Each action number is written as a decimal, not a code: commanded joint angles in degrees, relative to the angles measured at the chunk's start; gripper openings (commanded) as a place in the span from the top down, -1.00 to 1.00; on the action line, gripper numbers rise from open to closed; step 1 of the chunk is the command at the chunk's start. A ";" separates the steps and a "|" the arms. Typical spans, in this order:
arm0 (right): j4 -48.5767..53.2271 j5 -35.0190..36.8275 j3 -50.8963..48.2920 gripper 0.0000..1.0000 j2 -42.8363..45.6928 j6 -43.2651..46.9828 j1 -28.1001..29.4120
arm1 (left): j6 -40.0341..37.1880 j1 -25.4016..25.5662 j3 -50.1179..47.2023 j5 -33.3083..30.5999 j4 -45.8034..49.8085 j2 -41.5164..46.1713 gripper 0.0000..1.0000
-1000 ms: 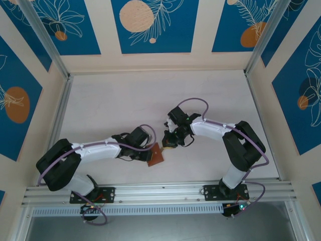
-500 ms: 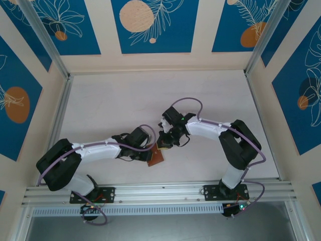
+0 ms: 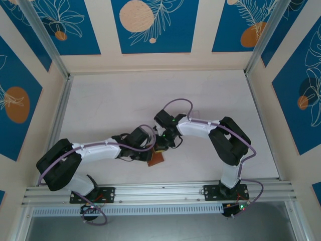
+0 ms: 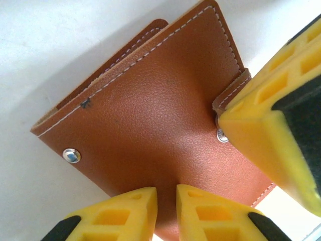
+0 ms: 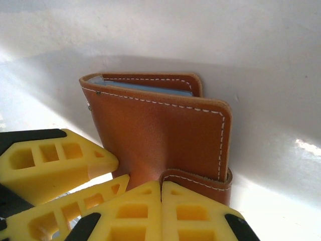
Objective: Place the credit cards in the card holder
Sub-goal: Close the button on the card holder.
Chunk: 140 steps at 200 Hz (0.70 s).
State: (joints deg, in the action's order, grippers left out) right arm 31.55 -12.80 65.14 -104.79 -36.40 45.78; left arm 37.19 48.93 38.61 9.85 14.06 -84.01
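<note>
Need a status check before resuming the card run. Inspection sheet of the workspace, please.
Surface: white table, bare apart from the job's things.
Wallet: brown wallet folded and held between the two arms near the front edge. Its snap tab is not fastened on the stud.
Cards: a pale edge shows inside the fold, likely a card.
Clutter: nothing seen.
Left fingers: partly open at the wallet's edge.
Right fingers: shut and up against the snap tab. Can't tell if they pinch it.
Cables: purple cables run along both arms, looping clear of the wallet.
Surroundings: blue printed panels, and a metal rail at the front.
</note>
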 commanded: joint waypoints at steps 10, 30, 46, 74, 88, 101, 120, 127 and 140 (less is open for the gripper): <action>2.19 -1.80 -0.65 1.00 0.14 -0.60 1.16 | 0.72 1.17 -2.64 -1.12 -1.32 -3.22 0.63; 0.61 -4.13 -1.80 1.00 1.11 -0.77 0.56 | 0.87 1.09 -2.89 -1.06 -1.65 -3.38 0.63; -0.76 -6.12 -2.83 1.00 1.93 -0.90 0.04 | 1.10 1.10 -3.12 -1.06 -1.97 -3.44 0.63; -3.23 -9.34 -4.83 1.00 3.93 -1.30 -1.21 | 1.34 1.13 -3.59 -1.06 -2.66 -3.62 0.63; -3.20 -9.74 -5.02 1.00 4.16 -1.00 -1.49 | 1.41 1.14 -3.72 -0.96 -2.97 -3.82 0.63; -2.85 -10.07 -4.85 1.00 3.77 -0.78 -1.49 | 1.44 1.16 -3.64 -0.88 -3.08 -3.88 0.63; -3.25 -10.78 -5.18 1.00 3.53 -0.78 -1.31 | 1.35 1.14 -3.68 -0.98 -3.10 -3.96 0.63; -3.34 -10.67 -5.35 1.00 3.59 -0.84 -1.30 | 1.34 1.13 -3.54 -0.97 -3.16 -3.97 0.63; -3.30 -10.75 -5.64 1.00 3.82 -0.82 -1.31 | 1.36 1.13 -3.54 -0.88 -3.11 -4.05 0.63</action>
State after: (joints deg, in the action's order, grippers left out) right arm 27.81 -17.91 60.88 -102.43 -36.84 43.75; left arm 37.63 48.93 37.76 10.09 11.99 -84.07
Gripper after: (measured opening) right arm 0.066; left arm 0.187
